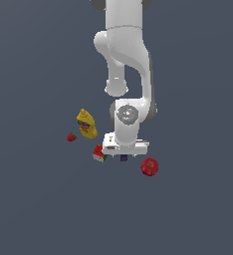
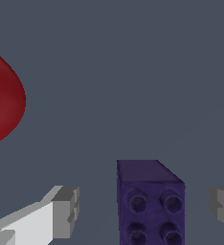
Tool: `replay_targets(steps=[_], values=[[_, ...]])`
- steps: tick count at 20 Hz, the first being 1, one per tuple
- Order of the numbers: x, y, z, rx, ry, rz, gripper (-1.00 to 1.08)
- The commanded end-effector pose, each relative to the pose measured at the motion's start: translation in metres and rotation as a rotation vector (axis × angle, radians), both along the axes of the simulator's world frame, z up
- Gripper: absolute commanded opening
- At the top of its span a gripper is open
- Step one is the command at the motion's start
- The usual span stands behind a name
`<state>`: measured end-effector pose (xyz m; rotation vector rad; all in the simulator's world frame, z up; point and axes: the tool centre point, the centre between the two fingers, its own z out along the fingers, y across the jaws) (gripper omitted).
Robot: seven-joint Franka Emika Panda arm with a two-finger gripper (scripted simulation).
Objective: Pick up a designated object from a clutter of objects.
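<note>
The designated object, a tiny dark purple block (image 2: 150, 203) with round studs on one face, stands between my fingers in the wrist view. My gripper (image 2: 145, 208) is open, one fingertip (image 2: 66, 210) on each side of the block with gaps on both sides. From the exterior view the arm is low over the clutter, and the purple block (image 1: 124, 158) peeks out just under the hand; the fingers themselves are hidden there. The clutter also holds a yellow mustard bottle (image 1: 86, 124), a strawberry (image 1: 71, 137), a red-green-white cube (image 1: 99, 153) and a red round fruit (image 1: 149, 167).
The red round fruit (image 2: 4, 103) fills one edge of the wrist view, close to the block. The multicoloured cube sits just to the exterior view's left of the hand. Everything rests on a plain dark grey floor (image 1: 188, 209).
</note>
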<state>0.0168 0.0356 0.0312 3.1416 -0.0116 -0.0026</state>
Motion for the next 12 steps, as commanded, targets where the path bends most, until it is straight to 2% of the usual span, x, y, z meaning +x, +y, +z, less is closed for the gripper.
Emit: replay_targets(steps=[1,4,5,12], values=[[0.0006,0.0001,-0.0071,0.0,-0.001,0.0,1.0],[0.001,-0.0001,-0.0093,0.0,-0.002,0.0,1.0],[0.001,-0.0001,-0.0093,0.0,-0.002,0.0,-1.0],[0.001,-0.0001,-0.0093,0.0,-0.002,0.0,-1.0]])
